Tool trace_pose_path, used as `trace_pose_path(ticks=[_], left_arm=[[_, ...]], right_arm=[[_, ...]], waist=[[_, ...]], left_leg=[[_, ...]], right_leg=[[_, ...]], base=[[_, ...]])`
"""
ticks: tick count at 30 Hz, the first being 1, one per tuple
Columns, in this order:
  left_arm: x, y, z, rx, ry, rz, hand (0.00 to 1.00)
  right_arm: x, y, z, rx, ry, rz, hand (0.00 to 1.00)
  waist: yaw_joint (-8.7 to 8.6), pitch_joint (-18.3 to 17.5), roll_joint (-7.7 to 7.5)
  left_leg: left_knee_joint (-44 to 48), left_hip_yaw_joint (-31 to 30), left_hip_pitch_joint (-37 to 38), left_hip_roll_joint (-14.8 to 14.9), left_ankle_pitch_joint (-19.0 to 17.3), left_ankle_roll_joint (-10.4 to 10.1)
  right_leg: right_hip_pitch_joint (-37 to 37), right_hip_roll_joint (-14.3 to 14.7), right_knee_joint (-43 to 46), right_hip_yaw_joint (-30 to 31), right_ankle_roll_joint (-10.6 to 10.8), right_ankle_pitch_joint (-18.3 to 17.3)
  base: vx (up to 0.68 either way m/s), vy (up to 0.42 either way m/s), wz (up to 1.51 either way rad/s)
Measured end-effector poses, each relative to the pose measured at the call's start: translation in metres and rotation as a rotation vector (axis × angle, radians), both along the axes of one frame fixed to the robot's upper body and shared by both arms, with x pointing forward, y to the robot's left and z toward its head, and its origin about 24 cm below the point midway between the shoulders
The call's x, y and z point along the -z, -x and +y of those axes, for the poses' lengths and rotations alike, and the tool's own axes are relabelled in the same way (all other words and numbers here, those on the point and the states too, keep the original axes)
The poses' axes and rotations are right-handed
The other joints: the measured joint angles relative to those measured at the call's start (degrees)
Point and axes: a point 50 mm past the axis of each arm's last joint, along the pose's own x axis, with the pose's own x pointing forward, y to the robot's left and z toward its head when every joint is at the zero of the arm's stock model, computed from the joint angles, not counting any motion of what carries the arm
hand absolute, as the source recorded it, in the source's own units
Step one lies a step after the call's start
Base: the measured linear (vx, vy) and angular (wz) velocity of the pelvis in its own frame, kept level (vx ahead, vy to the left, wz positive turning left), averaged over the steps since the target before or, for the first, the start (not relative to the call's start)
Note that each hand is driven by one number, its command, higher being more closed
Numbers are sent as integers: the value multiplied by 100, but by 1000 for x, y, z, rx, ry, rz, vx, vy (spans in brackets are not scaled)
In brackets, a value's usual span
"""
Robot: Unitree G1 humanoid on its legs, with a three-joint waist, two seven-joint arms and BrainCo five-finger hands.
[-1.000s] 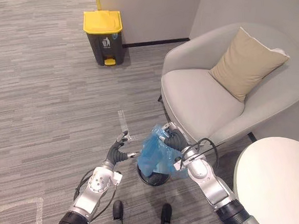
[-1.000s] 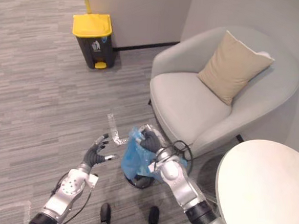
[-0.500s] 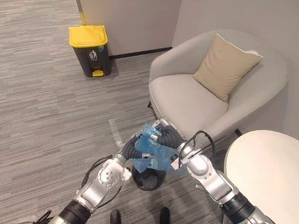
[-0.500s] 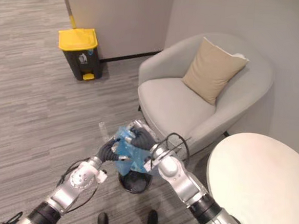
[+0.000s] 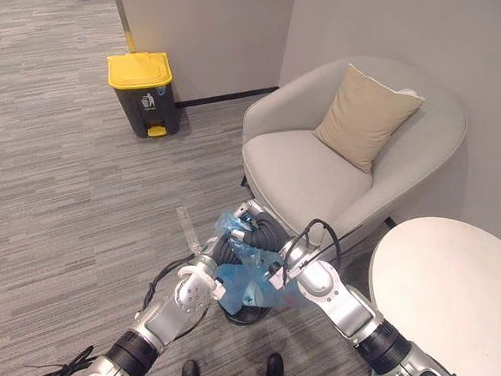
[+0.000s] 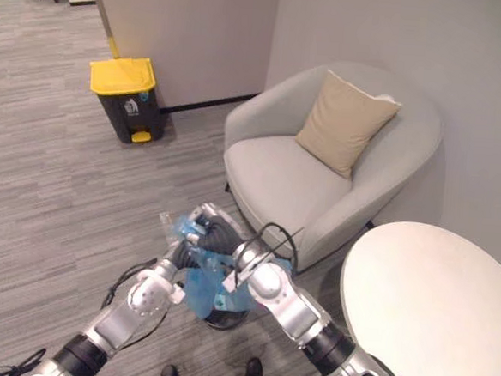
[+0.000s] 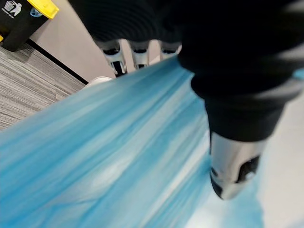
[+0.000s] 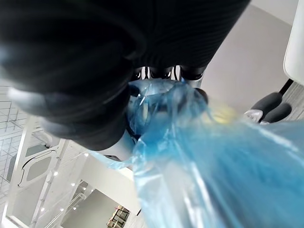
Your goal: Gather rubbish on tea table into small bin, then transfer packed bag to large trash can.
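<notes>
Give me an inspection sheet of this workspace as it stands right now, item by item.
Surface: round white table, no rubbish seen on its visible part.
Job's things: blue bag over the small black bin on the floor; yellow-lidded trash can by the far wall.
Clutter: tape mark on the carpet.
Hands: left hand open at the blue bag, right hand grips it.
Cables: black loops on both robot arms.
Surroundings: grey armchair with a beige cushion.

Blue bag (image 5: 242, 287) — perhaps in right hand (image 5: 263, 234)

Crumpled blue bag (image 5: 245, 284) — hanging over small black bin (image 5: 243, 317).
</notes>
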Motion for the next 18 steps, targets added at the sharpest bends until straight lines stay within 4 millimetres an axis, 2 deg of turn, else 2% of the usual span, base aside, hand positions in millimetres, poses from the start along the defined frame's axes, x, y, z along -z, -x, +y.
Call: trace_pose_path(ticks=[11,18], left_arm=[[8,0,-2,-19,13,37,0],[28,2,-3,-44,8,121,0]], right_arm=[[0,1,5,-32,-33,44,100],[-9,-1,13,-67,-109,82,100]], waist=[[-6,-128,-46],[-9,-198,-56]], left_leg=[[-1,49,11,5,0,0],[-4,124,51,4,-2,-3]], right_leg=[[-17,25,0,52,-2,12],[-26,31,0,129,26,16]], base=[[1,-3,-2],[-6,-3,-6]])
